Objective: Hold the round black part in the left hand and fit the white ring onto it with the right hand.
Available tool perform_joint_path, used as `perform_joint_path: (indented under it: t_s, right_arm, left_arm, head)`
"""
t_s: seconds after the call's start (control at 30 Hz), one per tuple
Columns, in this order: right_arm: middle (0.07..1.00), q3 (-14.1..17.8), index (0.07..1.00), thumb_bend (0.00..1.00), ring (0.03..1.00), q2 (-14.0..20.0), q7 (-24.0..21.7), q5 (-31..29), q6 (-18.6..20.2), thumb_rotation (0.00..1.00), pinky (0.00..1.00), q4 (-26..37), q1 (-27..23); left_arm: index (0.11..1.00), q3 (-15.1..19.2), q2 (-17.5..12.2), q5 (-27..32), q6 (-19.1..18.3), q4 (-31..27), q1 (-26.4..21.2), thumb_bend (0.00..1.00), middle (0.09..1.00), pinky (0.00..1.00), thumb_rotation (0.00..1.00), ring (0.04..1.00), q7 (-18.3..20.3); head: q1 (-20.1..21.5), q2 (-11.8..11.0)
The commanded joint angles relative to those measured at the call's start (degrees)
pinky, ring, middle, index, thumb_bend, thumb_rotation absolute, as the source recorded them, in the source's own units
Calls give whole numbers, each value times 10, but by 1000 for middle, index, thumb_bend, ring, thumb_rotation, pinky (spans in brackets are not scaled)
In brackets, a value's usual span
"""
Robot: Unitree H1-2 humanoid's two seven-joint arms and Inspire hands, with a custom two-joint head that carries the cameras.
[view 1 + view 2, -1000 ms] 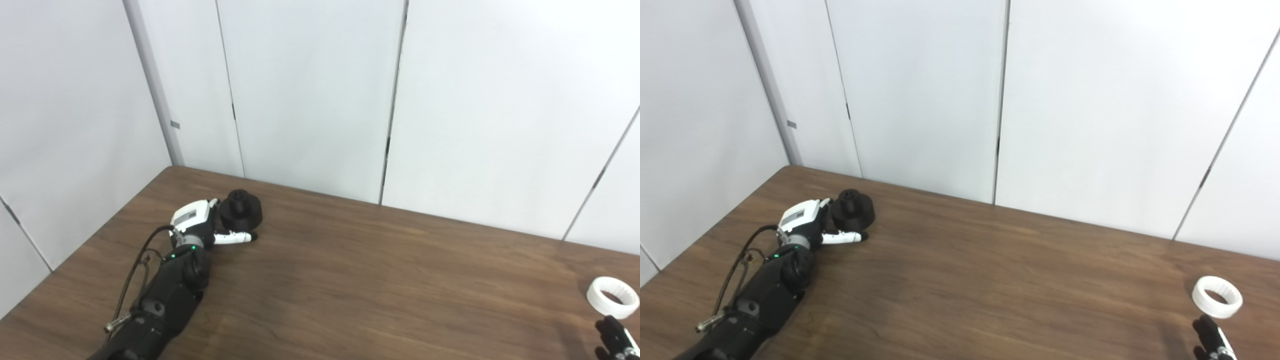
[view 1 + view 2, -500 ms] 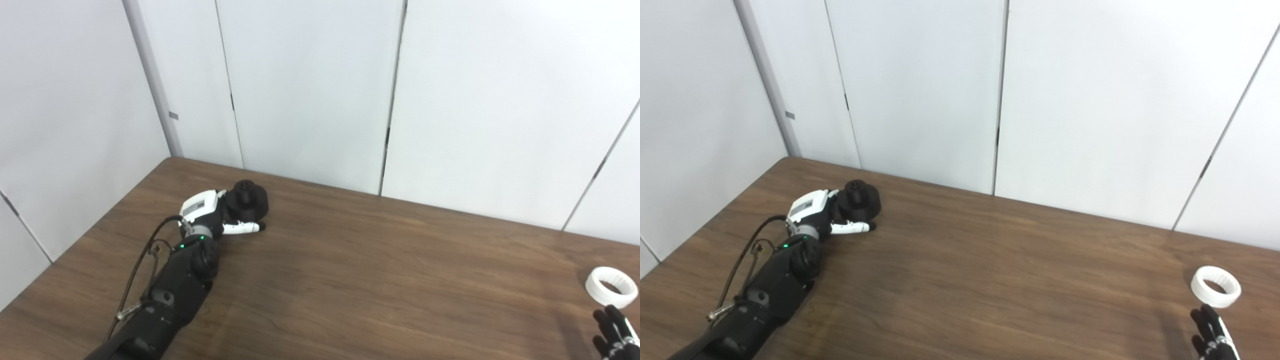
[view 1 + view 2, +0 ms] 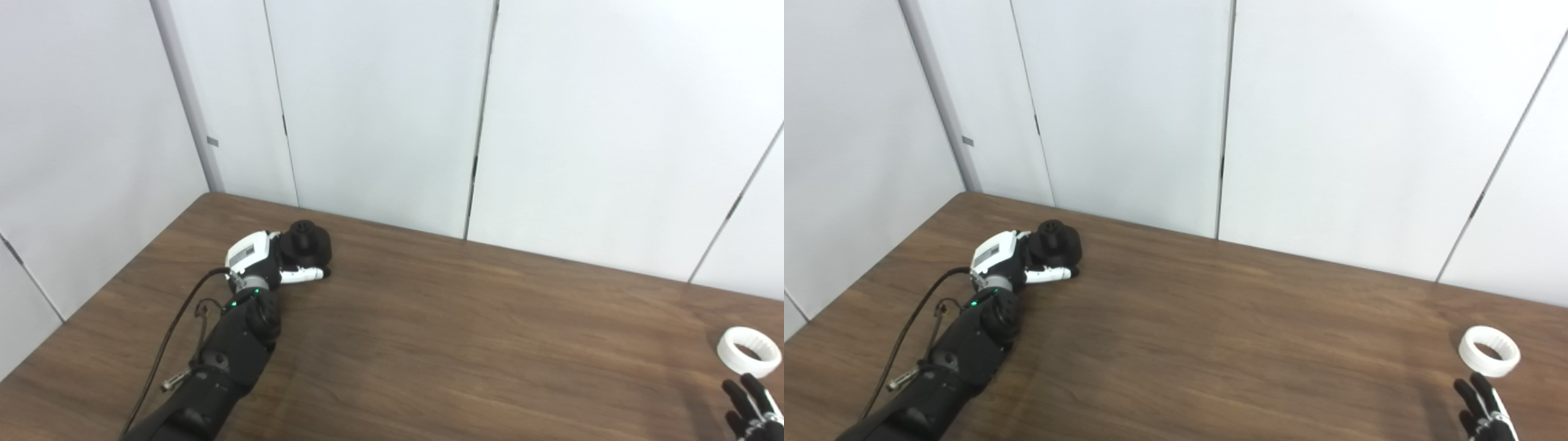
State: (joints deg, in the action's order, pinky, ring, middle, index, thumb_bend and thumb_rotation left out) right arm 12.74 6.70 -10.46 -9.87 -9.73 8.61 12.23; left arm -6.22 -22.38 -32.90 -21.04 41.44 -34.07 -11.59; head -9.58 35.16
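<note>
While our left hand (image 3: 278, 266) has drawn its fingers tighter around the black part (image 3: 308, 242) on the bench (image 3: 465, 343), our right hand (image 3: 1482, 413), fingers spread and empty, has stayed near the white ring (image 3: 1489, 359), so both pickups remain pending.

One round black part (image 3: 308, 242), far left of table. One white ring (image 3: 749, 351), far right. One wooden table (image 3: 465, 343). Two hands: left hand (image 3: 266, 266) beside black part, right hand (image 3: 1482, 411) at bottom right corner near ring. One cable (image 3: 168, 343) along left arm.
</note>
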Motion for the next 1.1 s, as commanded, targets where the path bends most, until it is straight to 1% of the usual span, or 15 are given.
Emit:
perform_joint_path:
  t_s: [0.0, 0.17, 0.27, 0.37, 0.5, 0.73, 0.93, 1.07]
  right_arm:
    - [916, -15, 943, 615, 986, -29, -7, -18, -40, 954, 1000, 33, 143]
    - [915, -14, 945, 612, 989, -27, -8, -18, -46, 951, 1000, 28, 141]
    - [910, -13, 943, 612, 984, -29, -5, -16, -38, 946, 1000, 33, 142]
    - [907, -13, 943, 613, 979, -28, -7, -16, -42, 949, 1000, 31, 141]
    - [894, -14, 941, 616, 970, -28, -9, -17, -47, 951, 1000, 29, 140]
    - [892, -13, 943, 623, 969, -29, -7, -13, -46, 954, 1000, 30, 140]
    - [889, -12, 942, 616, 964, -30, -4, -10, -42, 953, 1000, 31, 139]
    - [887, -12, 940, 618, 963, -31, -2, -6, -42, 957, 1000, 30, 138]
  left_arm:
    - [893, 14, -1, 26, 16, 12, -50, 1000, 982, 1000, 553, 1000, -14]
    - [887, 14, 4, 35, 21, 31, -57, 1000, 982, 1000, 551, 1000, -27]
    - [887, 19, 9, 45, 21, 41, -63, 1000, 984, 1000, 543, 1000, -32]
    - [890, 23, 12, 53, 23, 50, -68, 1000, 988, 1000, 531, 1000, -33]
    - [887, 20, 15, 60, 31, 61, -71, 1000, 985, 1000, 529, 1000, -38]
    - [887, 13, 18, 60, 29, 80, -79, 1000, 981, 1000, 534, 1000, -38]
    - [867, 13, 21, 61, 29, 94, -84, 1000, 999, 1000, 537, 1000, -42]
    - [834, 16, 26, 65, 31, 107, -89, 1000, 1000, 1000, 530, 1000, -53]
  head:
    - [-1, 0]
    - [0, 0]
    - [1, -1]
    - [1, -1]
    - [2, -1]
    - [3, 1]
    - [3, 0]
    - [5, 0]
